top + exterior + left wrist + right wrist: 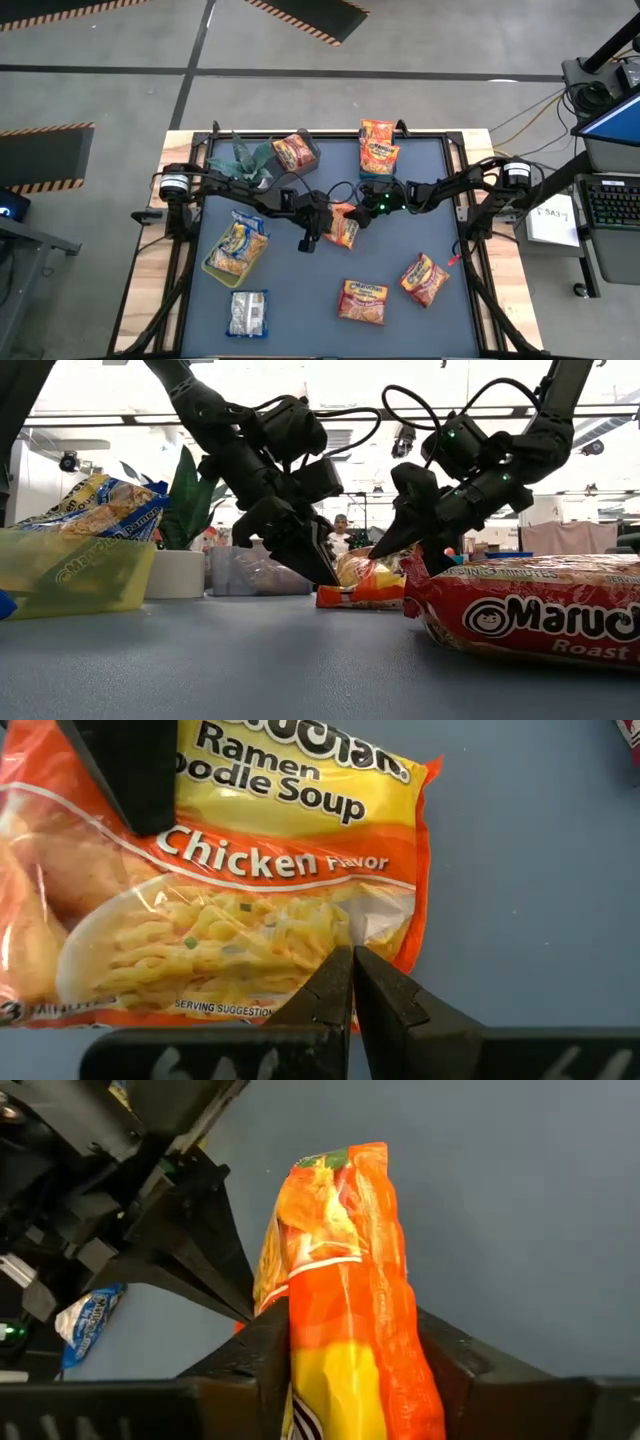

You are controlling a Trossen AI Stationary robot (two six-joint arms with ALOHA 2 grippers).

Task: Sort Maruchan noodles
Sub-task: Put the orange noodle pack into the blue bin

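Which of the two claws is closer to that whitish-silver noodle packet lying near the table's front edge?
Left. The left gripper hangs just up-right of the whitish-silver plastic packet; the right gripper is farther off, gripping an orange packet.

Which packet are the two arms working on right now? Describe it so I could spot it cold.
Start at the middle of the dark table mat, where both arms meet. The right gripper is clamped on an orange chicken ramen packet there, with the shut left gripper beside it. It is the only packet held by a gripper.

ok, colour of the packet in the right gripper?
Orange with a yellow band; packet shows best in the right wrist view.
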